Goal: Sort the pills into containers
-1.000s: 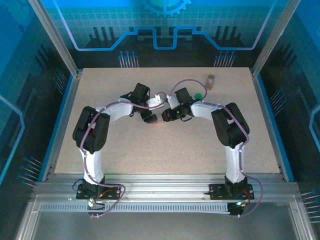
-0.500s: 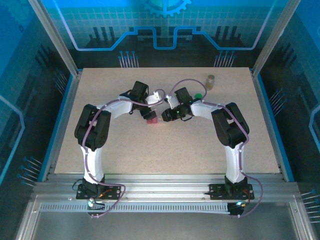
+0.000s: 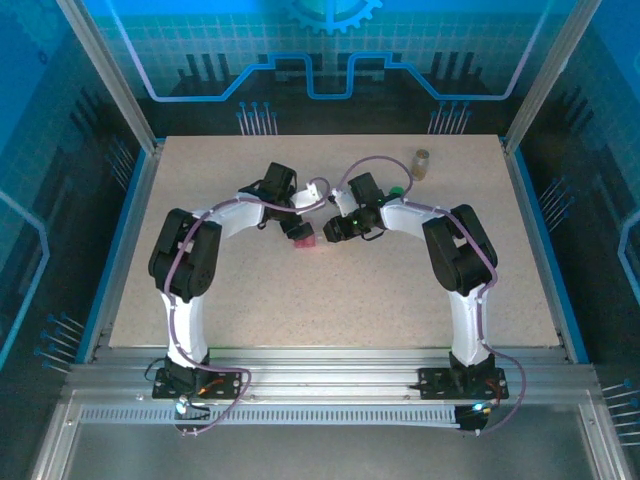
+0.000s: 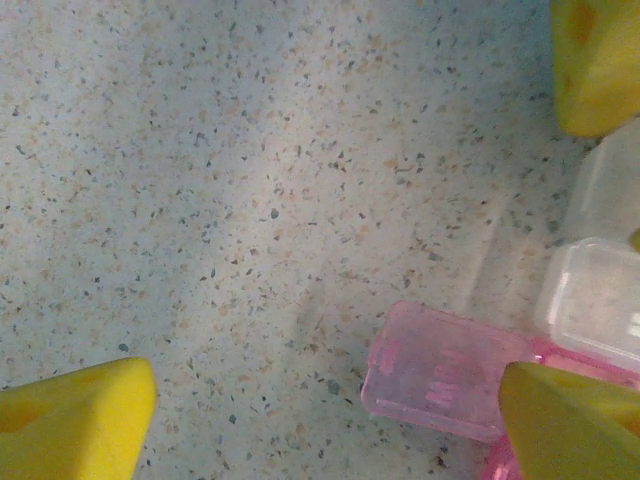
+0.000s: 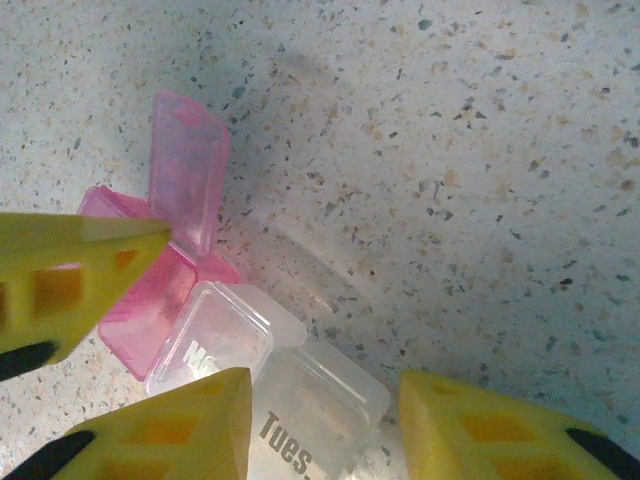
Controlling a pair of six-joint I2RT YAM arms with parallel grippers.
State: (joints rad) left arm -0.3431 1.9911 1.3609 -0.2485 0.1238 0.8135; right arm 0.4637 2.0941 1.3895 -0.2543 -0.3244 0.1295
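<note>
Pink lid (image 4: 440, 385) sits beside one tip of our spread left jaws. Right jaws straddle the clear cells (image 5: 315, 400); we cannot tell if they grip.

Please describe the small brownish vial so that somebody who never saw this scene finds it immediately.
Take the speckled beige table in the top view and go toward its far right corner. There, beyond the white right arm, stands the small brownish translucent vial, upright and alone. Its nearest neighbour, a round green cap, lies closer to the arm; only the vial is brown.
</note>
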